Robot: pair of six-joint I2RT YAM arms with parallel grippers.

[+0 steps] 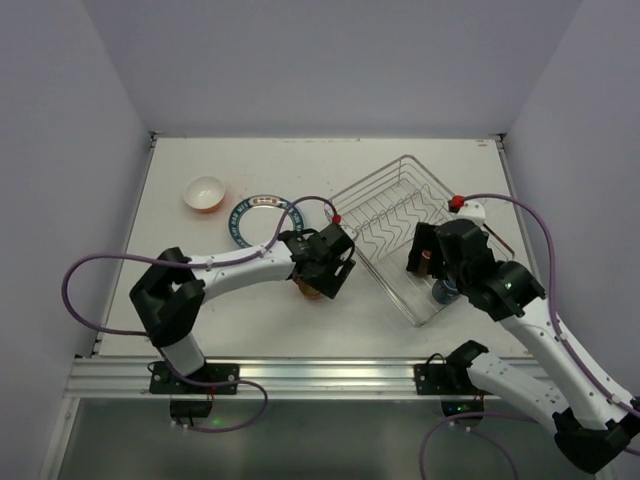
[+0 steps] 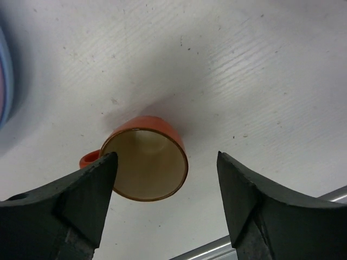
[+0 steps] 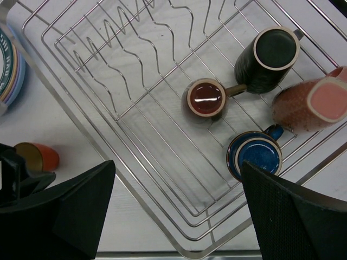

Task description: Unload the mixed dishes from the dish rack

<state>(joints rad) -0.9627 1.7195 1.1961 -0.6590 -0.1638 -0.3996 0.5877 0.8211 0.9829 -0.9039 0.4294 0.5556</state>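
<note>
While the left end effector hangs over the pale worktop with its jaws parted and gripping nothing, a small glossy orange ceramic mug stands upright beneath it, between the two black fingers. Its rim sits just beside the finger on the handle side, perhaps touching it; the other finger is well apart. To finish this set-down cleanly, the arm should probably rise straight up, so neither finger clips the rim or handle. The right end effector, jaws wide and empty, hovers above the rectangular silver wire dish rack, which holds a small brown mug, a black mug, a blue mug and a speckled pinkish mug standing upside down.
</note>
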